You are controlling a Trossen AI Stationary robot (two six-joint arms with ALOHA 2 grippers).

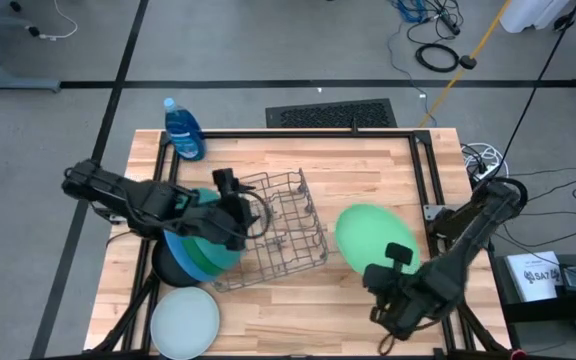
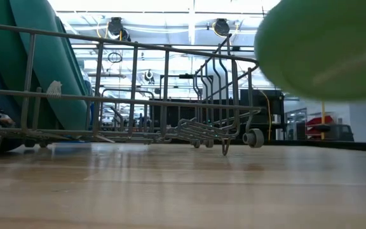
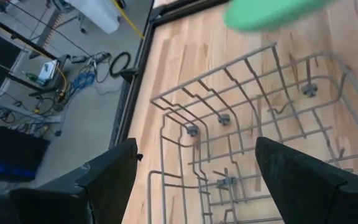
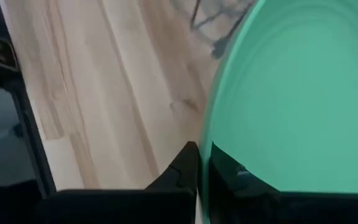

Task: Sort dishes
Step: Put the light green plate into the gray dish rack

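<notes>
My right gripper [image 1: 388, 268] is shut on the light green plate [image 1: 371, 235], which hangs over the table right of the grey wire rack [image 1: 278, 230]. The low view shows this plate [image 2: 323, 44] above the tabletop. My left gripper [image 3: 194, 186] stands open above the rack's left part [image 3: 229, 124], holding nothing. A dark green plate [image 1: 216, 255], a blue plate [image 1: 182, 256] and a black plate [image 1: 166, 270] overlap at the rack's left end. There the dark green one [image 2: 49, 57] stands tilted behind the wires. A pale plate [image 1: 183, 320] lies flat near the front left corner. My right gripper pinches the light green plate's rim [image 4: 205, 134] between its two fingers, one finger on each face. The fingers slant down at it from the table's near right side. The plate is lifted clear of the table and tilted.
A blue soap bottle [image 1: 183, 130] stands at the table's far left corner. A black frame [image 1: 423, 180] runs along the far and right edges. Bare wood shows in front of the rack [image 1: 298, 310] and behind it.
</notes>
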